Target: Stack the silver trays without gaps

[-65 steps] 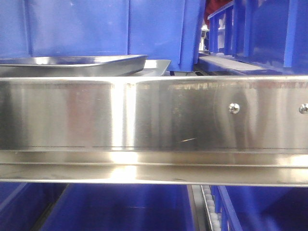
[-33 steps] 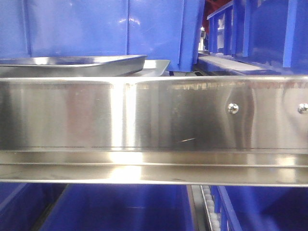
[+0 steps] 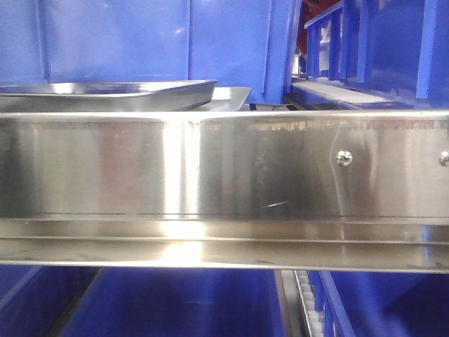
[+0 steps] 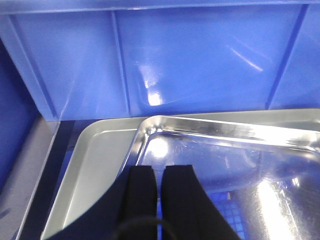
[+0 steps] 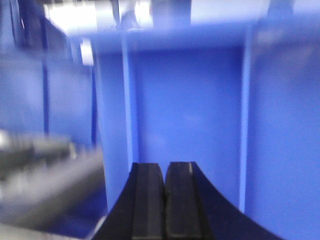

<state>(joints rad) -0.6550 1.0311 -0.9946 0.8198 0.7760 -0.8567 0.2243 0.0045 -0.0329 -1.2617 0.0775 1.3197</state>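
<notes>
Two silver trays sit on the shelf behind the steel rail [image 3: 224, 168], in front of a blue bin wall [image 4: 200, 60]. Upper tray [image 4: 225, 165] lies on the lower tray [image 4: 95, 165] but skewed: in the left wrist view its far-left corner is shifted right and its far rim slants down toward the right, not parallel w/ the lower tray's rim. A wide strip of the lower tray's floor shows on the left. Long axis of both runs roughly left-right; right ends cut off by the frame. Front view shows them edge-on, upper tray [image 3: 105, 95] w/ rim raised over the lower tray [image 3: 228, 98], which pokes out to the right.

Left gripper [image 4: 159, 200] hangs low over the upper tray's near-left part, pointing toward the far bin wall; black fingers [image 4: 140, 200] nearly together, thin slit between, nothing held. Whether the tips touch the tray can't be told.

Right gripper [image 5: 163, 200] points at a blue bin wall [image 5: 190, 110], fingers pressed together, empty. That view is motion-blurred; grey shapes at lower left unreadable, no tray visible there.

Neither arm shows in the front view.
</notes>
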